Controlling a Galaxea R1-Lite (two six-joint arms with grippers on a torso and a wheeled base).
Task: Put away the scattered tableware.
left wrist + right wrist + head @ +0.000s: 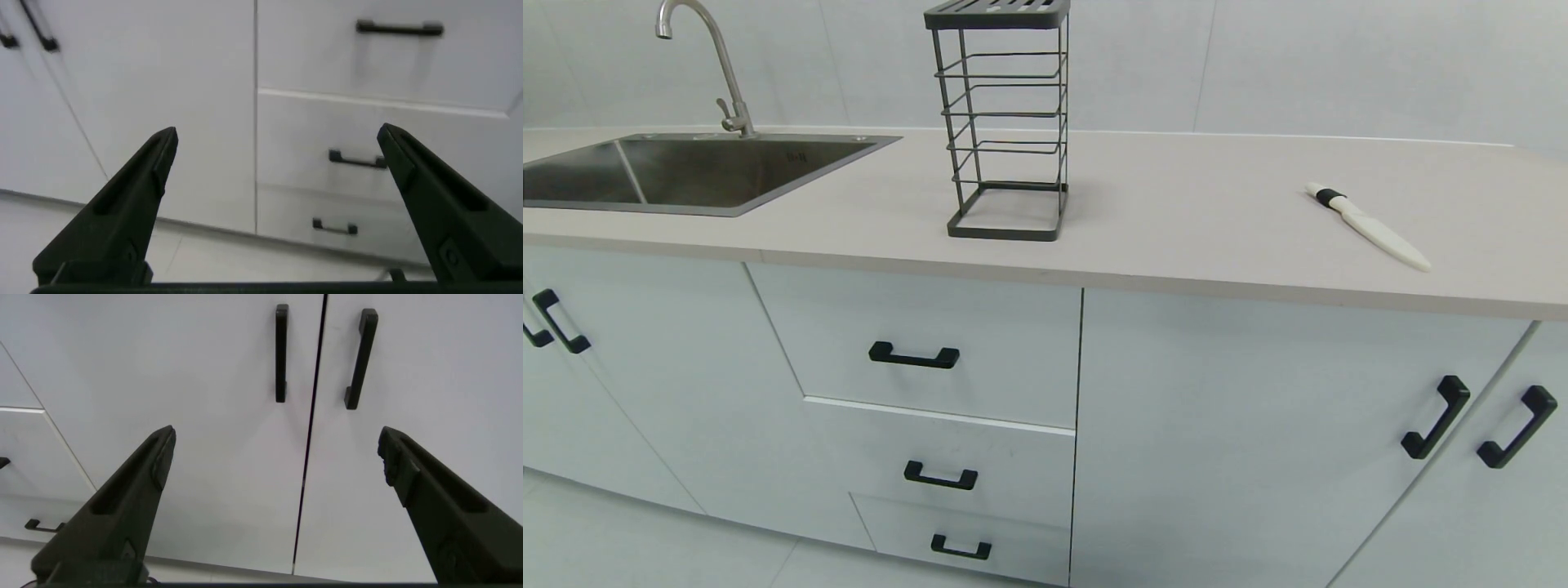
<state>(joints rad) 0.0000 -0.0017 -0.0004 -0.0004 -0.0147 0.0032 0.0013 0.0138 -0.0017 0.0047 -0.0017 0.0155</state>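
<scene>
Recessed stainless steel sink (686,167), far left of the pale stone countertop (1176,204). Tall black wire rack (1005,122) upright mid-counter, set back from the front edge. White knife-shaped utensil with black band (1368,224) lies flat well right of the rack, tip near the front edge. Left gripper (278,135) spread wide before the drawer fronts. Right gripper (278,434) spread wide before the cabinet doors.
</scene>
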